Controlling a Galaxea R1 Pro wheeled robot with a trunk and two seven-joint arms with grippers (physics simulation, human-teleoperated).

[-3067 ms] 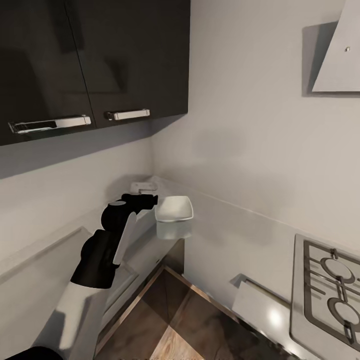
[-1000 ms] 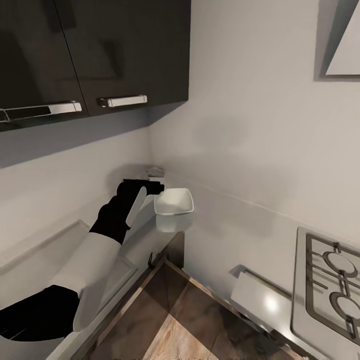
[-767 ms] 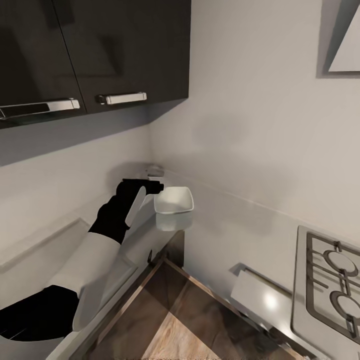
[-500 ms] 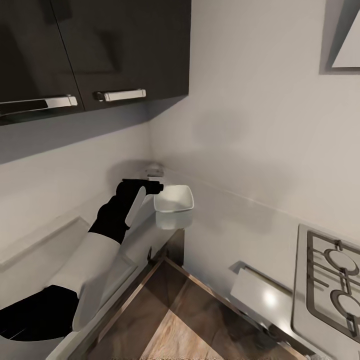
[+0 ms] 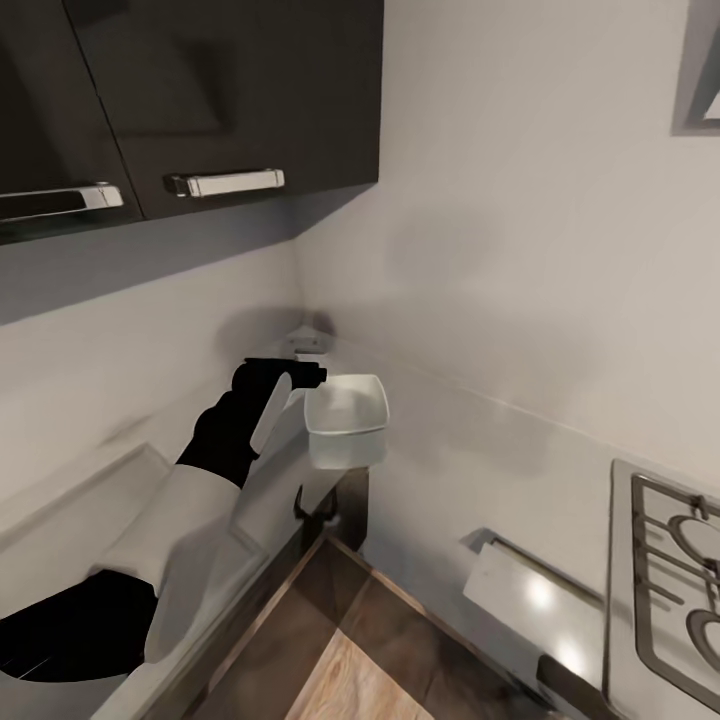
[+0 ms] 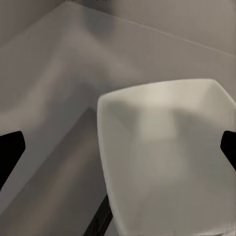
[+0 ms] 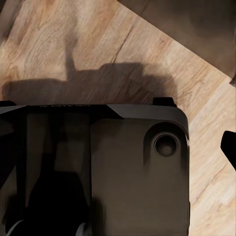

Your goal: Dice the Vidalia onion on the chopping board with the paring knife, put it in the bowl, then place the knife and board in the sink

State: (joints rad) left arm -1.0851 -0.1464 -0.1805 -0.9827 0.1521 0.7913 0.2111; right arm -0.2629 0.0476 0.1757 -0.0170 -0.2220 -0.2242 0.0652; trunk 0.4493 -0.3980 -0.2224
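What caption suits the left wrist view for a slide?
Open left claw facing the empty white bowl on the grey countertop.

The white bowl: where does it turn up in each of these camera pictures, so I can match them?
Head view: the bowl sits on the grey countertop near the corner of the walls, just right of the left gripper.
Left wrist view: the bowl is large, between the two dark fingertips at the picture's edges.
Right wrist view: no bowl; wooden floor and a dark robot part.
Shared landmark: the countertop's corner against the wall.
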